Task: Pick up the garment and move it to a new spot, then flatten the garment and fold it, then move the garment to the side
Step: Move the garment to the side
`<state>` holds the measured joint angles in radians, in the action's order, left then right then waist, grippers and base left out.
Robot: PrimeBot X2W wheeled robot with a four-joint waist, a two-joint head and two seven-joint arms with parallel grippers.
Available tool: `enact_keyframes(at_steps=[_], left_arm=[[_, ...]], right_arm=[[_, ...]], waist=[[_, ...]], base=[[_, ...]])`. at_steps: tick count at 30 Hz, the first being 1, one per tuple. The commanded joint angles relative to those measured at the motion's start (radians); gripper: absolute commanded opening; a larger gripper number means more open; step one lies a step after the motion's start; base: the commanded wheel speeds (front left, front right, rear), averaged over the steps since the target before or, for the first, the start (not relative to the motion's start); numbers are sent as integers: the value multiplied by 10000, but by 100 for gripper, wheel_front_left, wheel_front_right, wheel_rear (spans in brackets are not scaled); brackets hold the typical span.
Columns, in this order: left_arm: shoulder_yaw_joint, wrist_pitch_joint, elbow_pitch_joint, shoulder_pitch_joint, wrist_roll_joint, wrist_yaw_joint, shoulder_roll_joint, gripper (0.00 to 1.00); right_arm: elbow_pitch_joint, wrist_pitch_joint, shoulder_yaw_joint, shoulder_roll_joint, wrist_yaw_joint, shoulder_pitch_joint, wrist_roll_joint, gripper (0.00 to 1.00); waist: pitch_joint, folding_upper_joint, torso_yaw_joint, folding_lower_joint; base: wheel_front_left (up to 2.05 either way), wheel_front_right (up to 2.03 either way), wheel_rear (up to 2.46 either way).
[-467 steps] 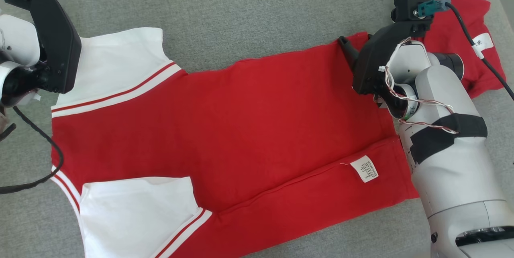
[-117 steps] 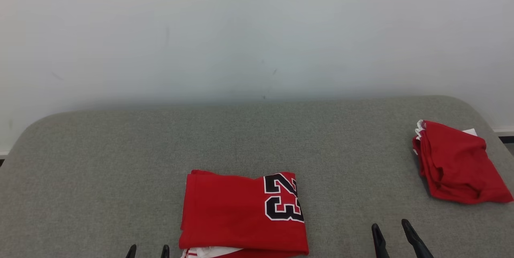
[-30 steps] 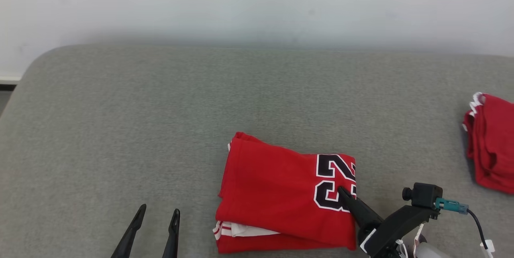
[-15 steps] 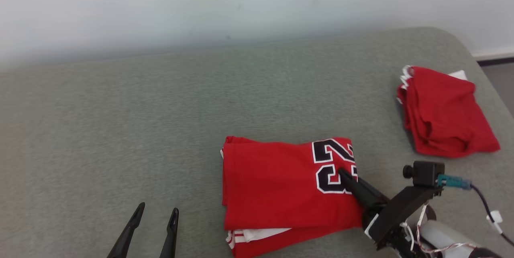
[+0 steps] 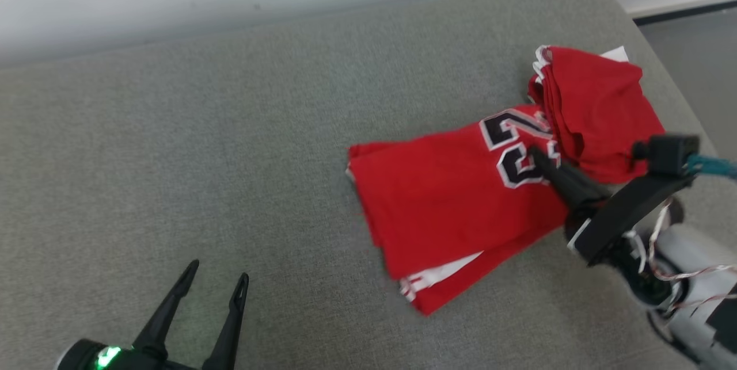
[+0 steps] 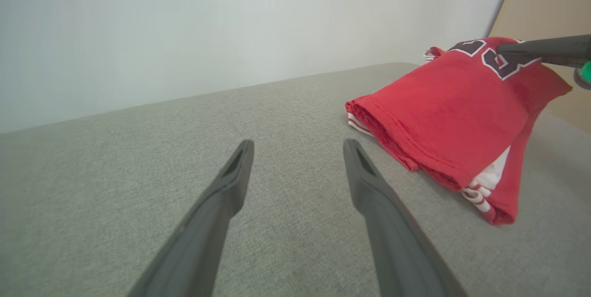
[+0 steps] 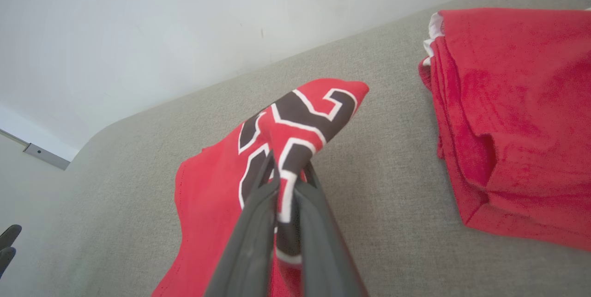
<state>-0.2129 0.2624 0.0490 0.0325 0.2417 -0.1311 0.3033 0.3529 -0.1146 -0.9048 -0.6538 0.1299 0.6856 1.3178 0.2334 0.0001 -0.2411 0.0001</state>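
Observation:
The folded red garment (image 5: 449, 203) with a black "23" lies on the grey padded surface (image 5: 173, 128). Its numbered end is raised off the surface. My right gripper (image 5: 538, 154) is shut on that end, and in the right wrist view the gripper (image 7: 286, 174) pinches the printed cloth of the garment (image 7: 208, 204). My left gripper (image 5: 213, 283) stands open over bare surface at the lower left, well apart from the garment. The left wrist view shows this gripper (image 6: 298, 149) empty, with the garment (image 6: 443, 117) to its right, its far end lifted.
A second folded red garment (image 5: 599, 105) lies at the right end of the surface, close to the raised end; it is also in the right wrist view (image 7: 517, 121). The surface's rounded right edge (image 5: 662, 59) drops to the floor. A pale wall stands behind.
The head camera has turned. My right gripper, now shut on the garment, has lifted its numbered end and drawn it right, up to the second red garment. The left gripper stays open.

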Motion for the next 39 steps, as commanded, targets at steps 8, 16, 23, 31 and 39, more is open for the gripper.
enact_keyframes(at_steps=[8, 16, 23, 31, 39], left_arm=[[-44, 30, 802, -448, 277, 8, 593, 100], [-146, 30, 1430, -582, 322, 8, 1074, 100], [-325, 30, 1597, -822, 390, 8, 1410, 100], [-639, 30, 1664, -1082, 510, 8, 1662, 100], [-625, 30, 1526, -1043, 531, 8, 1445, 100]], right_arm=[[-255, 194, 793, -1114, 6, 1008, -136, 0], [-511, 439, 1713, -2233, 6, 1465, -406, 0], [107, 515, 2242, -2287, 4, 1635, -1235, 0], [2088, 162, 2821, -1504, 4, 1803, -2628, 81], [5227, -1365, 4381, 227, 4, 2423, -6245, 100]], waist=[[1323, -1, -378, -1], [1834, -1, -688, -1], [2162, -1, -782, -1], [2288, -1, -494, -1], [1856, -1, -210, -1]], base=[[0, 0, 0], [0, 0, 0], [0, 0, 0], [0, 0, 0], [0, 0, 0]])
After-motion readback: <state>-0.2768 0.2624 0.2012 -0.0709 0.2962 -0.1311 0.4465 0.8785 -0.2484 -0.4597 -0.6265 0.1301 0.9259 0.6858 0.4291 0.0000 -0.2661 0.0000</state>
